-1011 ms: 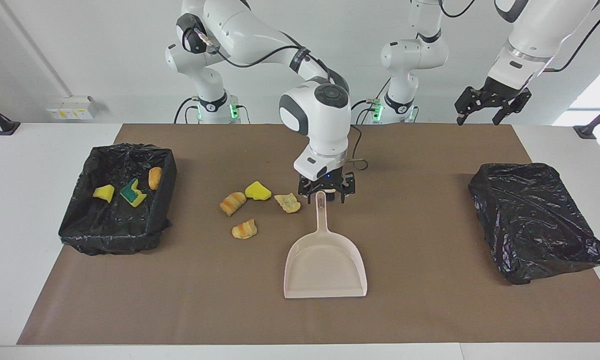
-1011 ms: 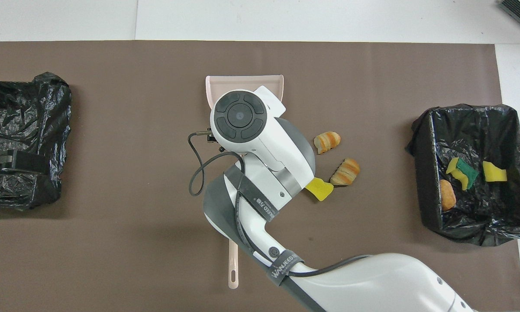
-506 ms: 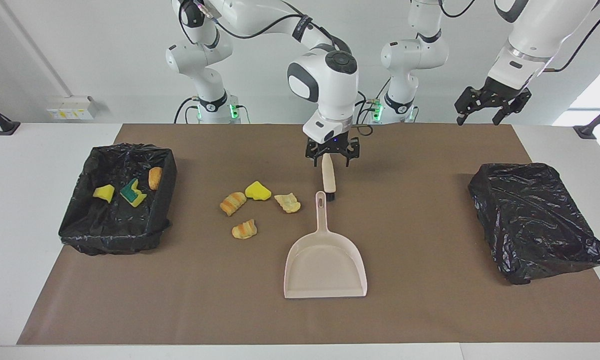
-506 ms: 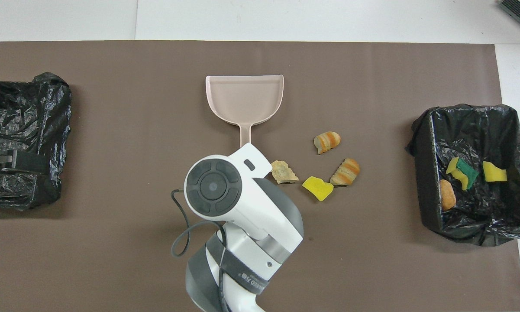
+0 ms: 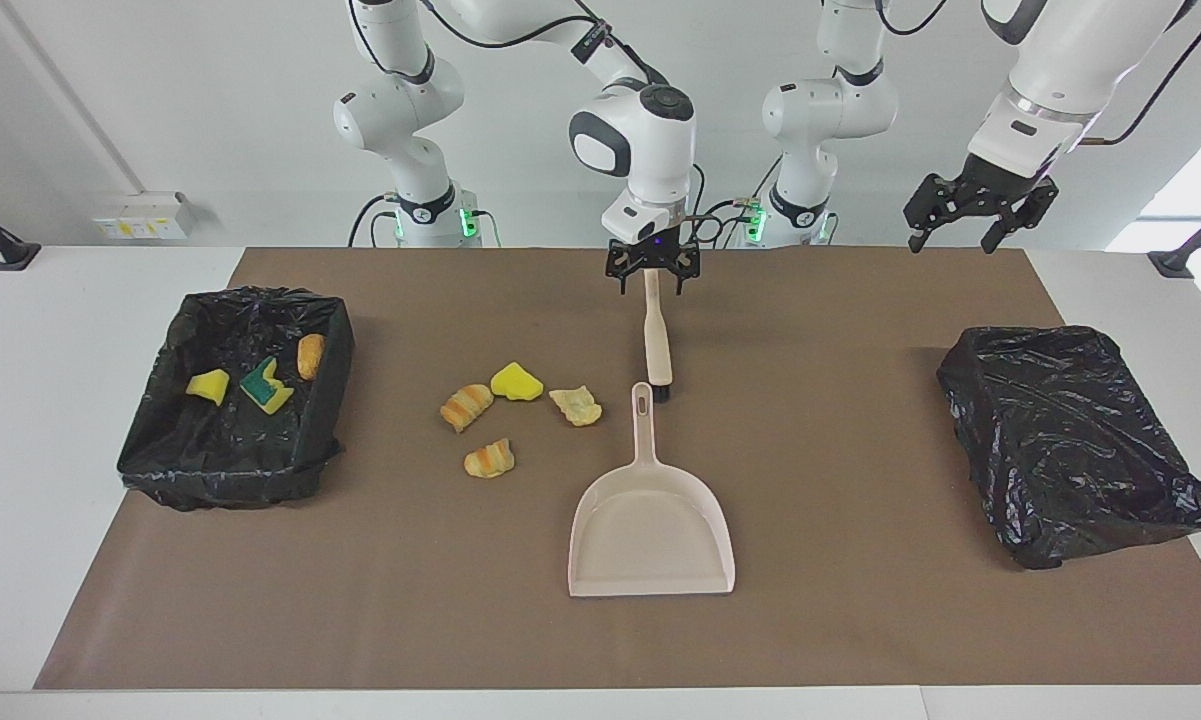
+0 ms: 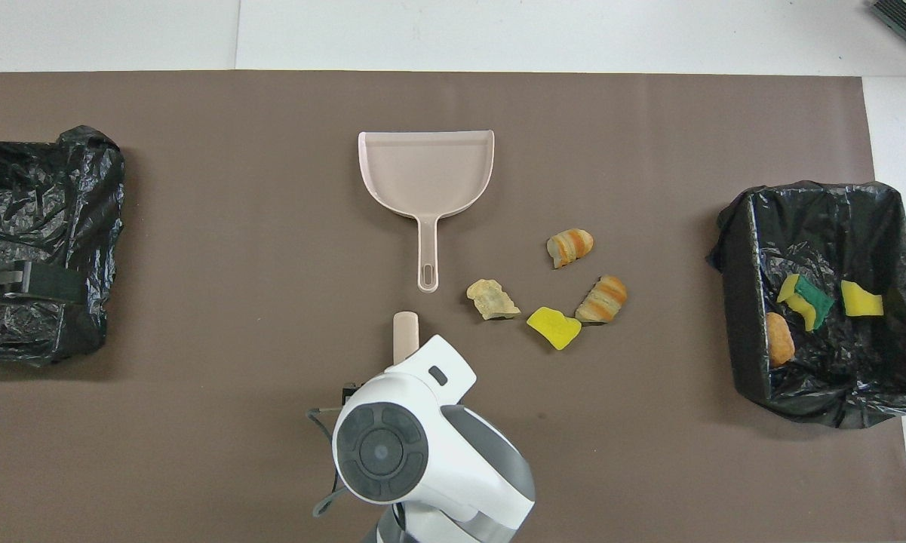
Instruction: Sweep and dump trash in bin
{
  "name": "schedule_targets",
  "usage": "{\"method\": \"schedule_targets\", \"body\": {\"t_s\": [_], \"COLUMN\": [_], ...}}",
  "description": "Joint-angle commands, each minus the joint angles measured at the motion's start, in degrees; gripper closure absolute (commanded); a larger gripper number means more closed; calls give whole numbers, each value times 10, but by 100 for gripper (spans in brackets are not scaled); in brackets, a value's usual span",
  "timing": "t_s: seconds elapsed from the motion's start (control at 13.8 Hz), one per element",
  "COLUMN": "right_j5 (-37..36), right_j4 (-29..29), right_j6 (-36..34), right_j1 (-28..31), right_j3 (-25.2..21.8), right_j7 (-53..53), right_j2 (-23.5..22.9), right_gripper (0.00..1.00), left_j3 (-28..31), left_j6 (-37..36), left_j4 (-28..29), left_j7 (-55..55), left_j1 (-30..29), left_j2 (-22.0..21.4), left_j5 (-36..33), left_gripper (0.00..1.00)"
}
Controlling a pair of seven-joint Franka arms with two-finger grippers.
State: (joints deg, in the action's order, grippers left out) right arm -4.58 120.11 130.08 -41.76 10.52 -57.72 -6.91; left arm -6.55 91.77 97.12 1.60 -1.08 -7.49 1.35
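About halfway: three scraps (image 5: 266, 386) already lie in the bin (image 5: 220, 480) at the right arm's end, while four scraps (image 5: 516, 382) (yellow sponge and bread-like bits) sit on the mat beside the empty dustpan (image 5: 650, 530). The right gripper (image 5: 650, 268) hangs open over the brush (image 5: 657, 345) handle's end, gripping nothing. The left gripper (image 5: 970, 215) waits, open.

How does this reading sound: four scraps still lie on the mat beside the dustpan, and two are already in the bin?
Not quite. The bin holds three scraps, not two: a yellow sponge chunk, a green-backed chunk and a fried nugget, as the overhead view shows. Four scraps still lie on the mat beside the dustpan.
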Motion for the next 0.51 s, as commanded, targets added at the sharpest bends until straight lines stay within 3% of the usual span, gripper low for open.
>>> {"method": "schedule_targets", "body": {"t_s": [0.0, 0.43], "right_j5": [12, 12], "right_j4": [51, 56], "right_j6": [46, 46], "right_j1": [-7, -12], "right_j3": [-2, 1], "right_j7": [-13, -13], "right_j2": [15, 5], "right_gripper": [12, 40], "left_j3": [-15, -21], "left_j6": [58, 111], "left_j4": [-7, -134], "left_j7": [64, 180], "left_j1": [20, 121], "left_j2": [38, 199], "left_j5": [-5, -2], "left_gripper": [0, 0]}}
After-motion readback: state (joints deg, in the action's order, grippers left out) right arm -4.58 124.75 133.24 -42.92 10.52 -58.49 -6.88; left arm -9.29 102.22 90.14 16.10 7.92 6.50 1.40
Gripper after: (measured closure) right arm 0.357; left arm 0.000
